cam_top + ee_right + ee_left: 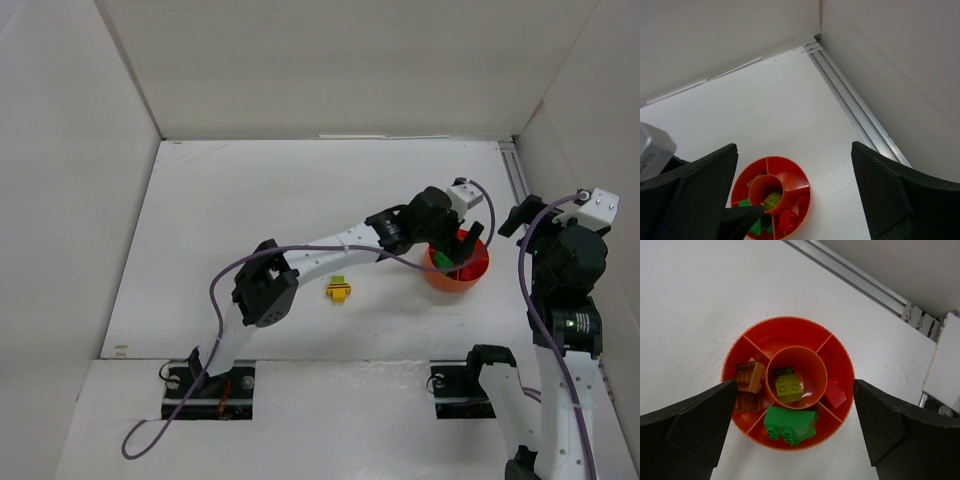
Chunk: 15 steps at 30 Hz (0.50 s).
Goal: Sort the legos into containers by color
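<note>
While the left pincer (794, 385) hung wide open right over the bowl (790, 321), it held nothing at all. The bowl sat on the right side of the table (250, 200). A lime brick (788, 386) lay in its round middle cup. A green brick (790, 425) lay in the near part, a red brick (834, 394) in the part on the right, and brown bricks (750, 377) in the part on the left. The far part looked bare. One yellow brick (339, 291) with a bit of green at its far edge was out on the table. It lay to the left of the bowl, back toward the near edge and just beside the long left arm (330, 245). It was too small to tell which way its long side ran. I think the left arm was the nearer one for it. That arm lay stretched far across to the right, its pincer pointing more sideways than down. The right arm (560, 270) stood folded up tall near the bowl, and the right pincer (794, 150) was wide open and empty too.
</note>
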Motion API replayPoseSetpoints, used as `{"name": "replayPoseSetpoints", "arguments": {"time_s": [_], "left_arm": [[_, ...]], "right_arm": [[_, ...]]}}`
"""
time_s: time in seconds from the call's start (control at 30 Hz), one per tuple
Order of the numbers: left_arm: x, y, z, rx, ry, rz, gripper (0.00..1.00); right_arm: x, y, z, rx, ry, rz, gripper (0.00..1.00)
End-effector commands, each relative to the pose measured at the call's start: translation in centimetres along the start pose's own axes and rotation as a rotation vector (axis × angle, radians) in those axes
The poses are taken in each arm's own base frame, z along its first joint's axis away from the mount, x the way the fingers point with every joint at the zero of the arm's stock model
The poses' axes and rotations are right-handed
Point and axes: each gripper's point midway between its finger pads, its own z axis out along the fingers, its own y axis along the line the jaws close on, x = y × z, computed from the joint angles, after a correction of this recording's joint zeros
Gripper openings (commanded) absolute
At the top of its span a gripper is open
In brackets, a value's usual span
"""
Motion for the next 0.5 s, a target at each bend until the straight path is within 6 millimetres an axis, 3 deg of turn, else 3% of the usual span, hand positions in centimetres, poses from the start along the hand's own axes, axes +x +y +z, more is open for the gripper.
{"name": "replayPoseSetpoints", "arguments": {"time_s": [0.0,0.23,0.47], "left_arm": [[-8.7,-1.5,-6.1,-0.017,-0.238,0.046,1.0],[-10.1,0.0,-10.5,-0.094,-0.293,0.035,1.0],[-7.9,6.1,-15.6,-0.302,-0.264,-0.075,1.0]], "right_arm": [[-0.7,0.2,-0.4,-0.01,-0.034,0.019,1.0],[-0.8,0.5,-0.1,-0.019,-0.032,0.019,1.0],[-1.1,0.6,-0.3,-0.03,-0.039,0.003,1.0]]}}
